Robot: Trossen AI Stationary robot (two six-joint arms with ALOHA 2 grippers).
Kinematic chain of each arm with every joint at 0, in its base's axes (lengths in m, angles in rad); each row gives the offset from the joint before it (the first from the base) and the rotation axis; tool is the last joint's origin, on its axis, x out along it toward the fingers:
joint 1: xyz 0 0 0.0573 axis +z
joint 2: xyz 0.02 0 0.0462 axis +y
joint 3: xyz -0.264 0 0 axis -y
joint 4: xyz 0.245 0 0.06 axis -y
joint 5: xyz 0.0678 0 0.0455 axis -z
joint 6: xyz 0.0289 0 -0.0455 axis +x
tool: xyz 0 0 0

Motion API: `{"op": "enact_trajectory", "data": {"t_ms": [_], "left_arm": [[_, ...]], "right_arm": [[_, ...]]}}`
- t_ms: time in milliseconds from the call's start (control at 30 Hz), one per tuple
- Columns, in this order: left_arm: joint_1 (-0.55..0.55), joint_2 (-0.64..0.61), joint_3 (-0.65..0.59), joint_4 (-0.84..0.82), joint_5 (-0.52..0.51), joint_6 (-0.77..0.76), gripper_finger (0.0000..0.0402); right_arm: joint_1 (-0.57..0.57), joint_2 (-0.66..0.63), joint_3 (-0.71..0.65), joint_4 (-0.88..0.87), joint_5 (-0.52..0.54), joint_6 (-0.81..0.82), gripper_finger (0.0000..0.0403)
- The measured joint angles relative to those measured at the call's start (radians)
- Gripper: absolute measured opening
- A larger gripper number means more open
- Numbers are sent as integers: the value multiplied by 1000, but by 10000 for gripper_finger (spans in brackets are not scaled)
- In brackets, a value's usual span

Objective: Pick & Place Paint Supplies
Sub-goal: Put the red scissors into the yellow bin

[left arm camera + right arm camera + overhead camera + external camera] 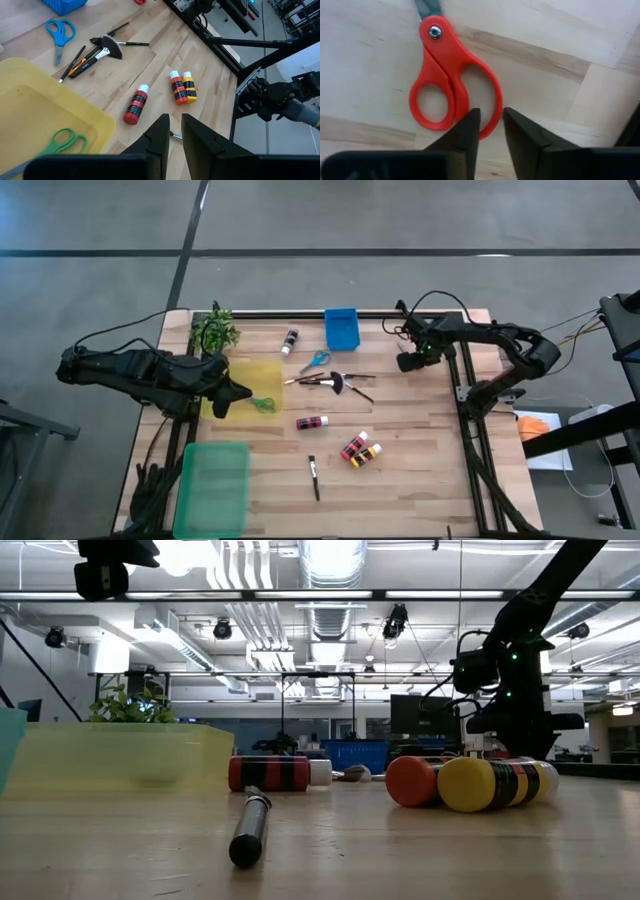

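Right gripper (490, 122) hangs low over the red scissors (452, 85) near the table's far right edge, its fingers nearly together around one handle loop; whether they grip it cannot be told. Left gripper (172, 132) hovers over the yellow tray (240, 375), fingers narrowly parted and holding nothing. The wooden table (420, 470) stands in a workshop with ceiling lights. Green scissors (264, 404) lie in the yellow tray; the blue bin (341, 328) and green tray (212, 488) hold nothing visible. Red scissors' blades point away from the gripper, handles toward it. Bottles (360, 448), brushes (335, 381) and blue scissors (315, 361) lie mid-table.
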Motion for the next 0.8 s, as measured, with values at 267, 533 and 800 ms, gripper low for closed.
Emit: {"op": "enact_trajectory", "data": {"t_ms": [267, 533, 800], "left_arm": [[0, 0, 0, 0, 0, 0, 61], [0, 0, 0, 7, 0, 0, 61], [0, 0, -1, 8, 0, 0, 61]], "right_arm": [[0, -18, 0, 18, -11, -1, 13], [12, -168, 4, 36, -97, 0, 11], [141, -363, 4, 57, -195, 95, 11]]}}
